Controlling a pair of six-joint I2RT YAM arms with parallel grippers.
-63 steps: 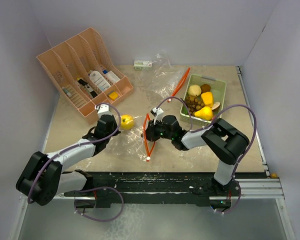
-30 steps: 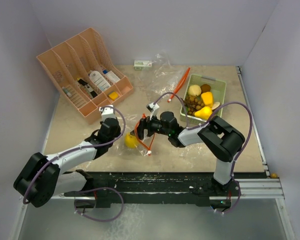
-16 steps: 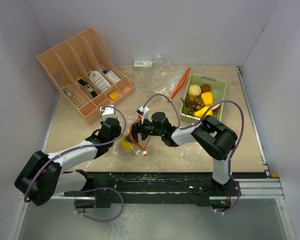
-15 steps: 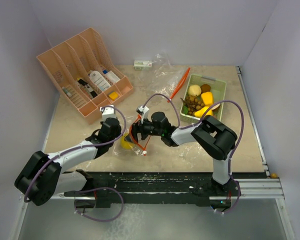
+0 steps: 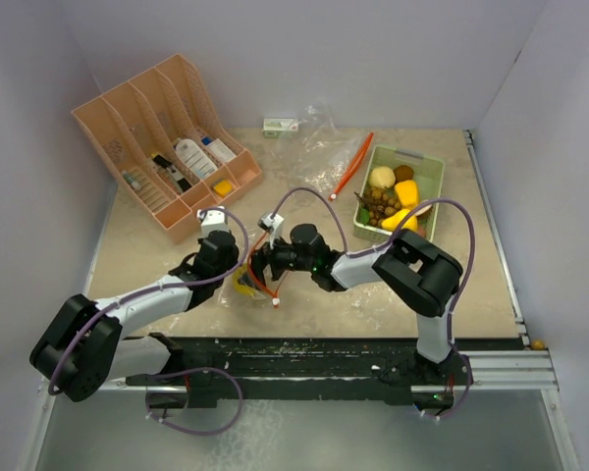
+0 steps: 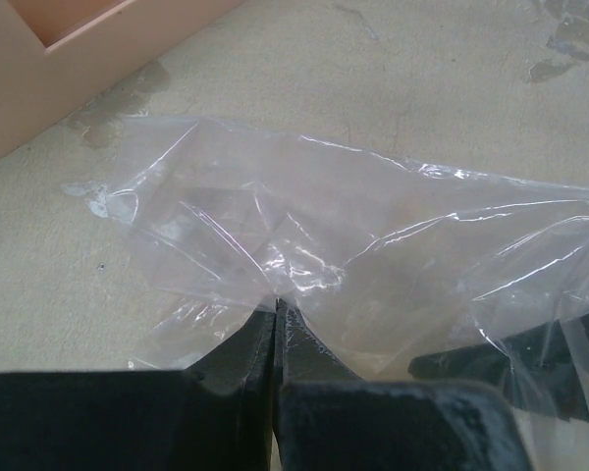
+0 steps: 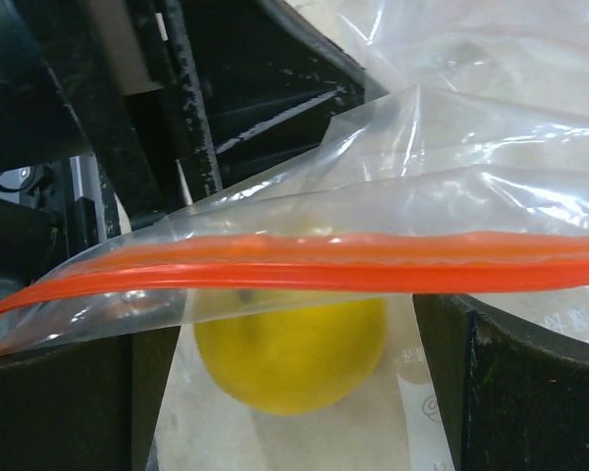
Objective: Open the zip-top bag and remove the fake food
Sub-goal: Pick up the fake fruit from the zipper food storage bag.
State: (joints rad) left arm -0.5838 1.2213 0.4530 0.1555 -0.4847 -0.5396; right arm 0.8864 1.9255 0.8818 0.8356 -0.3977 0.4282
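Tabletop (image 5: 157,265), front edge, mid: bag (image 6: 353,255) w/ one lemon (image 7: 290,353) inside, while a pile of food (image 5: 393,201) sits in the green bin (image 5: 429,165) toward the far right corner, so prob. most of the job is done. L gripper (image 6: 275,324) is clenched on the bag film; R gripper (image 7: 294,392) is spread wide either side of the lemon, orange zip (image 7: 373,265) running across it, gripping nothing. Left to do: get that lemon out; can't tell if the zip is parted.
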